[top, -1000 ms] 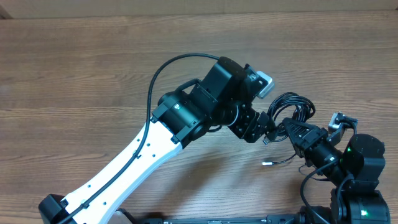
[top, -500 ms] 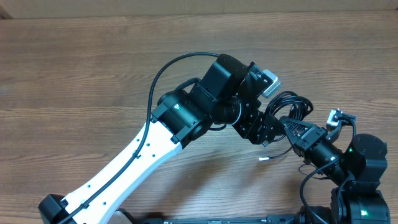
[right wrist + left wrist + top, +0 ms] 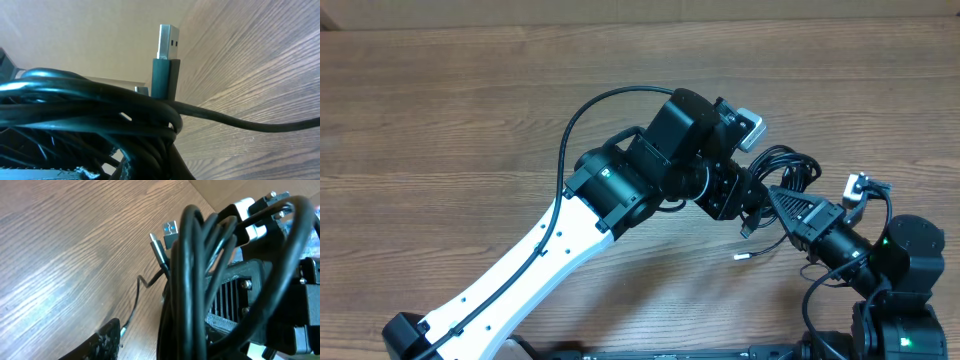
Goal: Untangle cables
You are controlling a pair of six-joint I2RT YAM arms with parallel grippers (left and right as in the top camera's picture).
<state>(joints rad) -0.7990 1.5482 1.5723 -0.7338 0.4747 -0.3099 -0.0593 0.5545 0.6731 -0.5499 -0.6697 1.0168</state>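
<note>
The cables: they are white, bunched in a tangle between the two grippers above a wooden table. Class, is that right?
Not quite. The cables are black, not white; the overhead view shows it. They are bunched in a tangle between the left gripper and right gripper above the wooden table.

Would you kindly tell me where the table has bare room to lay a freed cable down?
The far strip of the table behind the left arm is bare, as is the near patch between that arm and the loose plug tip. It is crowded at right, where the left gripper and right gripper meet in the cables.
</note>
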